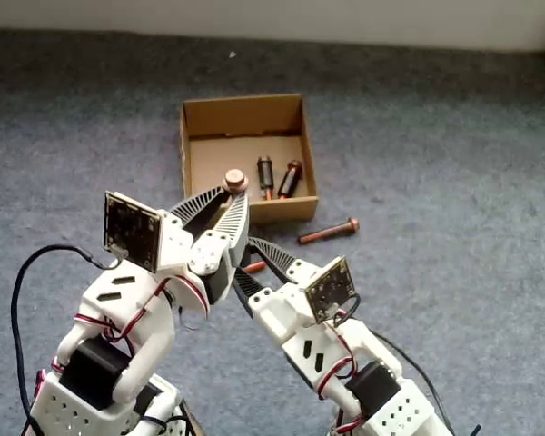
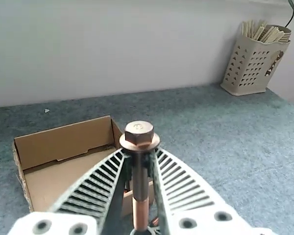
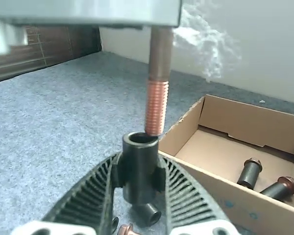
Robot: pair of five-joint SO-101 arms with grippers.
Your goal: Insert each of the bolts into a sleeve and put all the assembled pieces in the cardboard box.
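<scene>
Saw two assembled pieces (image 1: 278,176) already lying in the cardboard box (image 1: 195,136). Judged the task roughly halfway: third joining in hand, a loose bolt (image 1: 328,231) left on the carpet (image 1: 454,136) just beside the box. Found the left hand (image 2: 139,155) pinching a coppery, flange-headed bolt (image 2: 139,137) head-up, threaded tip just above the dark sleeve (image 3: 137,186) clamped upright in the right hand (image 3: 138,164).

No text is legible; a stamp on the bolt (image 2: 138,133) is too small to read.

Carpeted indoor room: grey carpet (image 1: 454,136), pale wall (image 2: 112,49), stick holder (image 2: 252,63)
</scene>
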